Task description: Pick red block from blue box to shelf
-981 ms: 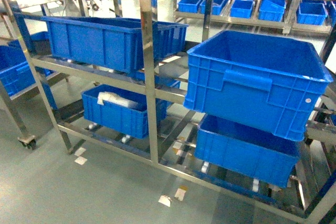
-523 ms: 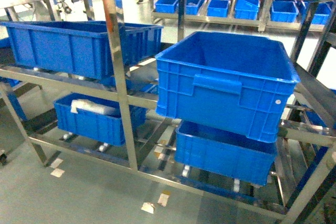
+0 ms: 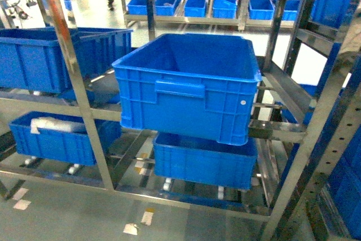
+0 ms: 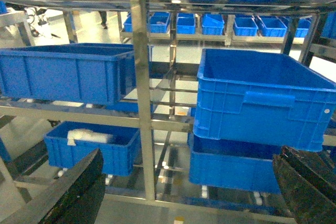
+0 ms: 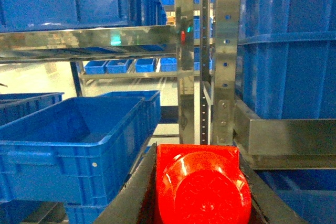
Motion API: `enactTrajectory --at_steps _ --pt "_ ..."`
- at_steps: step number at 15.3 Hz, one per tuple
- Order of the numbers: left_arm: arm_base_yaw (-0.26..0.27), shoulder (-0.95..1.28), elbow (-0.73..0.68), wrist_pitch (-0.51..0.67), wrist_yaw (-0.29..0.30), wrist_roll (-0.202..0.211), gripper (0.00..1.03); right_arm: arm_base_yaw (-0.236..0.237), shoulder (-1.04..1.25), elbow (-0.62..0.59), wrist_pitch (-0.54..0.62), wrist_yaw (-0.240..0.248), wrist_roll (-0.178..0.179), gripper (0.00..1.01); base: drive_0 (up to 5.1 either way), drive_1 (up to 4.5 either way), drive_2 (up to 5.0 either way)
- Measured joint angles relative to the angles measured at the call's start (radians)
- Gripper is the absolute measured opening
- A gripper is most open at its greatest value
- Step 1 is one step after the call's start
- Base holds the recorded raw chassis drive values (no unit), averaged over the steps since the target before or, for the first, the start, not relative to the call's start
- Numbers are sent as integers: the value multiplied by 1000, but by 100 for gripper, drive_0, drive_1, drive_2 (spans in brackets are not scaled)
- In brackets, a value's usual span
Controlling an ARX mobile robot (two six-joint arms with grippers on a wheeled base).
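The red block [image 5: 202,187], bright and glossy with a round domed face, fills the bottom of the right wrist view. My right gripper [image 5: 195,153] is shut on it, one black finger on each side. Just ahead of it stands the shelf [image 5: 226,51], a shiny steel rack with perforated posts, which also shows in the head view as the shelf [image 3: 73,83]. In the left wrist view my left gripper [image 4: 187,156] is open, its dark fingers [image 4: 79,187] spread wide with nothing between them. Blue boxes are in view. Neither gripper shows in the head view.
Bright blue ribbed crates sit on the rack: a big one [image 3: 186,83] in the middle, another [image 3: 203,159] under it, one [image 3: 51,57] at the left. A low crate [image 3: 56,139] holds a white bundle [image 3: 51,123]. Paper scraps [image 3: 131,228] lie on the grey floor.
The head view has swung to the right: the rack and its crates have slid leftward in the picture, and a perforated post has come in at the right edge.
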Motion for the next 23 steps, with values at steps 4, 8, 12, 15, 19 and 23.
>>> enactTrajectory --at_steps 4,8,12,15,19,23 --pt "-2 0 0 -1 1 0 98 -1 -1 0 0 1 0 28 -154 -154 -154" --pt "-1 0 0 0 0 0 98 -1 -1 0 0 0 0 28 -154 -154 -154" --pt "0 0 0 0 -2 0 98 0 0 0 0 -1 0 28 -154 -154 -154" --pt "-2 0 0 0 2 0 98 -1 -2 0 1 2 0 28 -154 -154 -154" --pt "-2 0 0 0 0 0 98 0 -1 0 0 0 0 28 -154 -154 -154" --pt "-2 0 0 0 0 0 98 0 -1 0 0 0 0 28 -154 -154 -154"
